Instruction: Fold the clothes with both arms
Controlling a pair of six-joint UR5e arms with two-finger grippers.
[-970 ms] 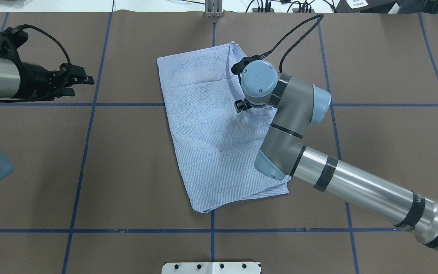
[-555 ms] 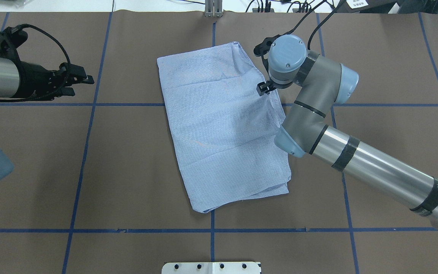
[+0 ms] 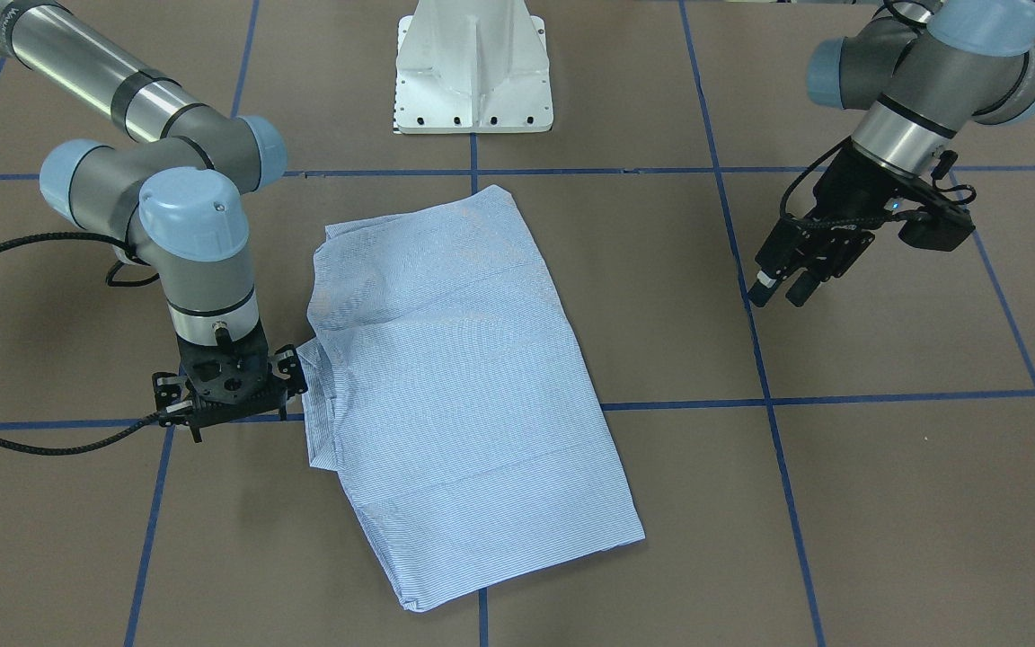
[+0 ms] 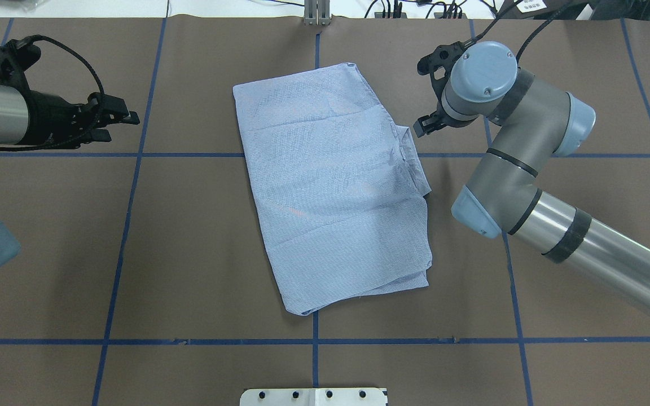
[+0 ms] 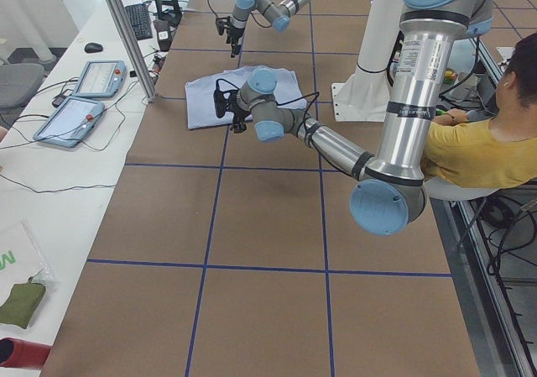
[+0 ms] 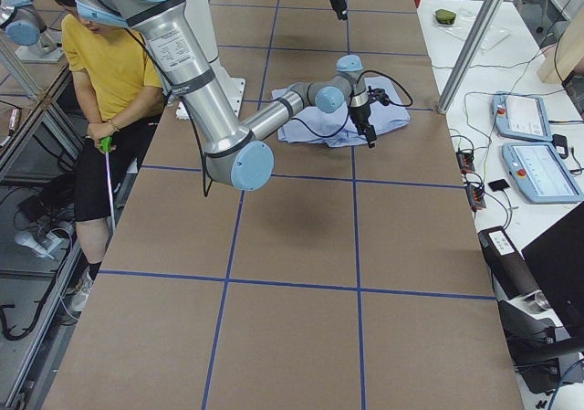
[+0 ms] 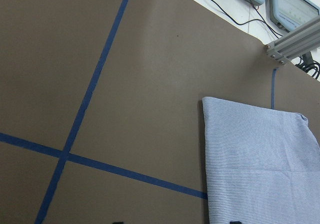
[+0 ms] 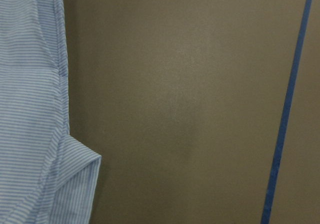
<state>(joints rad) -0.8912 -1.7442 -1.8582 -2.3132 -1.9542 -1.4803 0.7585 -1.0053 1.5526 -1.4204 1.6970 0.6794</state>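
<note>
The clothes are one light blue striped shirt (image 4: pixel 330 186), folded into a long slanted rectangle at mid-table (image 3: pixel 464 386). A small sleeve flap juts out of the edge facing my right arm. My right gripper (image 3: pixel 225 404) points straight down beside that edge, just off the cloth. Its wrist view shows the shirt's edge (image 8: pixel 30 109) on the left and bare table, with no fingertips and no cloth between them, so it reads as open. My left gripper (image 4: pixel 122 125) hovers far to the shirt's left (image 3: pixel 778 292), open and empty, and its wrist view sees the shirt's corner (image 7: pixel 260 159).
The brown table is marked with a blue tape grid (image 4: pixel 313 341). The white pedestal base (image 3: pixel 473 72) stands at the robot's edge. A metal post (image 4: pixel 316 11) rises at the far edge. A seated person in a yellow top (image 5: pixel 478 150) is beside the robot, and control tablets (image 5: pixel 84 100) lie on a side table.
My right arm has swung rightward off the top of the shirt to beyond its right edge, uncovering that edge and its sleeve flap. The left arm has not moved.
</note>
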